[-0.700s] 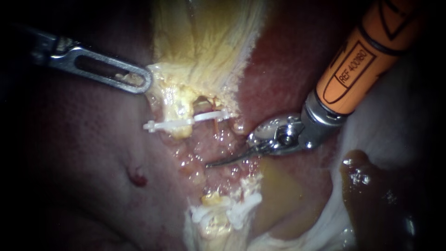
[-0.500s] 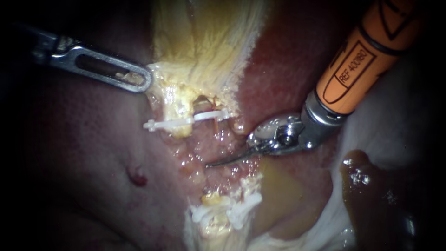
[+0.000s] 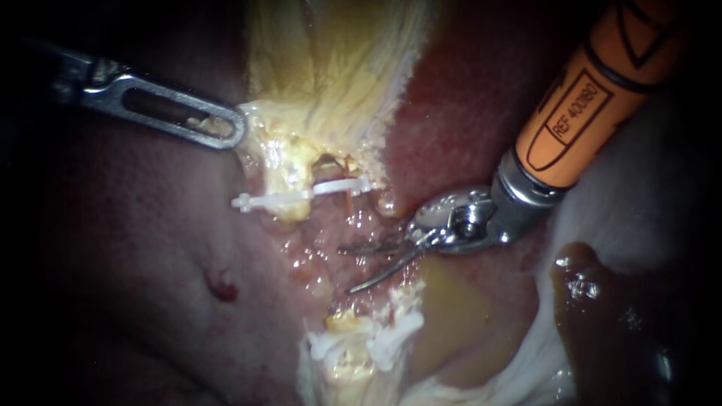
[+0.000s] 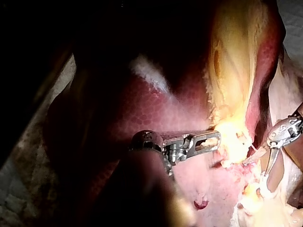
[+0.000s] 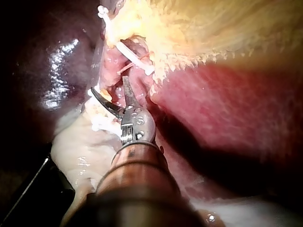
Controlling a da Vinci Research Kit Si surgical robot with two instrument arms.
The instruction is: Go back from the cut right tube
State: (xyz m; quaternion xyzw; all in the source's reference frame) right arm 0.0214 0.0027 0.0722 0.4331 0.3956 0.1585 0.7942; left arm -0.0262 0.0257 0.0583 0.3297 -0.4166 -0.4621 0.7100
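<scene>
Cut tube [image 3: 341,322], long axis vertical; right instrument [image 3: 345,271], jaws apart

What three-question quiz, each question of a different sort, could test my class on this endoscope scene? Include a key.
1. True or false: the right instrument has its blades shut.
2. Multiple choice: those blades lie A) between the upper clip and the lower clips; B) against the left instrument; C) over the brown fluid.
3. Short answer: from which corner of the endoscope view does the orange shaft enter?
Key: 1 false, a gap shows between the blades. 2 A. 3 upper right.
</scene>
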